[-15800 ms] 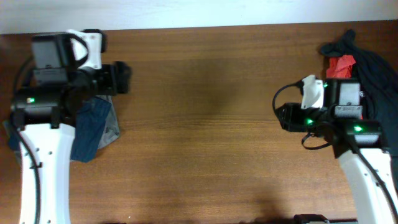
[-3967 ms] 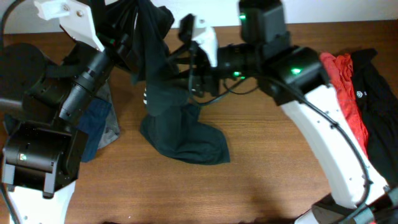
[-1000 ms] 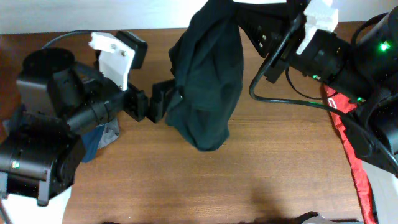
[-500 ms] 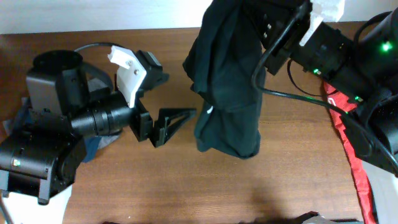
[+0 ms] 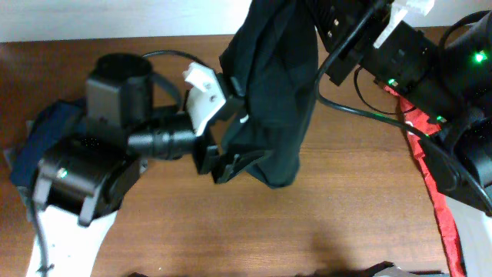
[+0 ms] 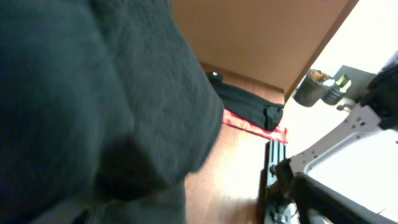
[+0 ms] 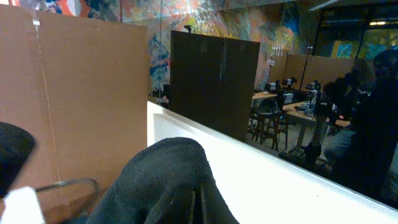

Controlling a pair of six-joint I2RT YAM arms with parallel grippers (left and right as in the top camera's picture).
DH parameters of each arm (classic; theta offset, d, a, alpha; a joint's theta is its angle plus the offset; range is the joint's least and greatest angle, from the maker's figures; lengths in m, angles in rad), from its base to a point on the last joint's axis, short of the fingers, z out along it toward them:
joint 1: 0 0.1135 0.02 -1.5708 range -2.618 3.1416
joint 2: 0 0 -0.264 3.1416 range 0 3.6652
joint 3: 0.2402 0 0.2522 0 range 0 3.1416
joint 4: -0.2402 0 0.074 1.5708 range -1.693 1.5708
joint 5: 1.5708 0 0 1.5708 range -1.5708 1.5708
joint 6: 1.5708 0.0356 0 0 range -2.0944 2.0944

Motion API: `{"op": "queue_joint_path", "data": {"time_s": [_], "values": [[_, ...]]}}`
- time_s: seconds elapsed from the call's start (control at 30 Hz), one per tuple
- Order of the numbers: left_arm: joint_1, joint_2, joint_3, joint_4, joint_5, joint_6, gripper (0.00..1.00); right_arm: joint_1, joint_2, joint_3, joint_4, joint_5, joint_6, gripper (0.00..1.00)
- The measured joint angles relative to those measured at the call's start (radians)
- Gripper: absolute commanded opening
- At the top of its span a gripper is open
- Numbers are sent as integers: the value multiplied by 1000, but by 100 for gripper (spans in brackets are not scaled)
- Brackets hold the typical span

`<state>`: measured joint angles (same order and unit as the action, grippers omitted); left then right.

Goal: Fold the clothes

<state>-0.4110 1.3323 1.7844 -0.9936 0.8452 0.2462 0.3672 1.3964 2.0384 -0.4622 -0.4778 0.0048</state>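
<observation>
One garment is in the air: the dark green shirt (image 5: 273, 92) hangs as a long bunched column from the right gripper (image 7: 200, 205). That gripper's jaws are pinched fully together on a fold near the top, above the back of the table (image 5: 346, 223). The shirt's lowest folds reach down toward the wood at centre, and we cannot tell whether they touch it.

The left gripper (image 5: 219, 161) stands at the shirt's left side, above those lowest folds. From overhead its fingers show against the cloth, and its own camera sees dark fabric close by, but it is wide open and has hold of nothing yet.

The rest waits at the edges: the red shirt (image 5: 430, 177) and a black garment (image 6: 249, 107) at the right, and the navy piece (image 5: 38, 138) by the left arm.

We judge the shirt soft, limp and light (it drapes with no stiffness at all). It should not break or pull heavily, but it will sag and twist wherever it is unsupported. A single pinch gives us only a rope of cloth. We would want the left gripper on a true edge, such as a hem corner or a shoulder seam, well apart from the right's hold. It should take one layer only, so the two can spread the shirt flat.
</observation>
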Motion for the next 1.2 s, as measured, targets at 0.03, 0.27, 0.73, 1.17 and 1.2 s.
{"op": "queue_joint_path", "data": {"time_s": [0.03,0.27,0.73,1.17,1.2], "values": [[-7,16,0,15,0,0,71,0,0,0,0,0,2,4],[-19,74,0,98,-6,8,30,0,1,0,0,3,11,4],[-19,0,0,147,-149,4,1,0,17,0,-117,37,4,4],[-19,-100,16,246,-323,-34,1,0,100,0,-433,290,-43,5],[-19,-101,24,256,-328,-35,1,0,103,0,-456,315,-43,5]]}}
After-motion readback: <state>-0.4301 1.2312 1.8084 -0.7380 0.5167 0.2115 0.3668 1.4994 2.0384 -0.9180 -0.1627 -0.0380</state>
